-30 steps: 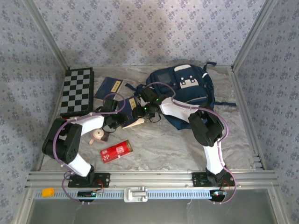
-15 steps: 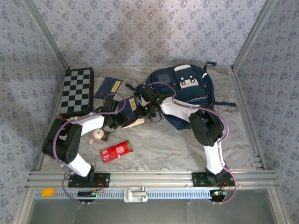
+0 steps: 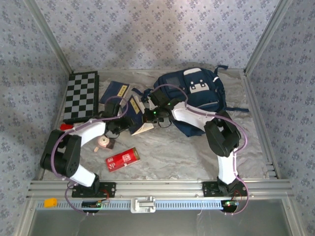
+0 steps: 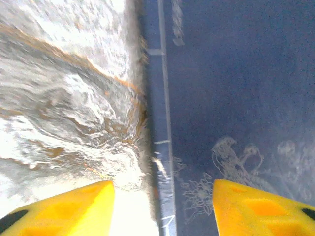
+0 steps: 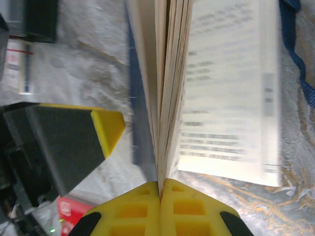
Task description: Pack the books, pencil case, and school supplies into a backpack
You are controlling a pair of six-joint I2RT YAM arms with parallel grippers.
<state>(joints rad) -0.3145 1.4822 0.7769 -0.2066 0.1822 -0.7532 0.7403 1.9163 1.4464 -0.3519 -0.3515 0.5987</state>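
Note:
My right gripper [image 3: 147,116] [image 5: 161,189] is shut on a few pages of an open navy book [image 3: 136,117] [image 5: 170,73], which stands tilted on edge left of the backpack [image 3: 197,96]. The left gripper [image 3: 119,121] [image 4: 162,206] is open, its yellow fingertips [image 4: 88,204] facing that book's navy cover [image 4: 236,88] without touching it. One of the left gripper's fingers [image 5: 74,140] shows in the right wrist view, beside the book. A second navy book [image 3: 116,92] lies flat at the back. The red pencil case [image 3: 123,159] [image 5: 74,211] lies near the front.
A chequered board [image 3: 81,96] lies at the back left. A small round roll [image 3: 104,142] sits under the left forearm, and a tiny red block [image 3: 66,126] lies by the left wall. Backpack straps [image 3: 238,109] trail right. The table [image 3: 177,152] is marbled white.
The right gripper has closed on the book's pages. The left gripper has opened and drawn back to the left, and the book now stands more upright.

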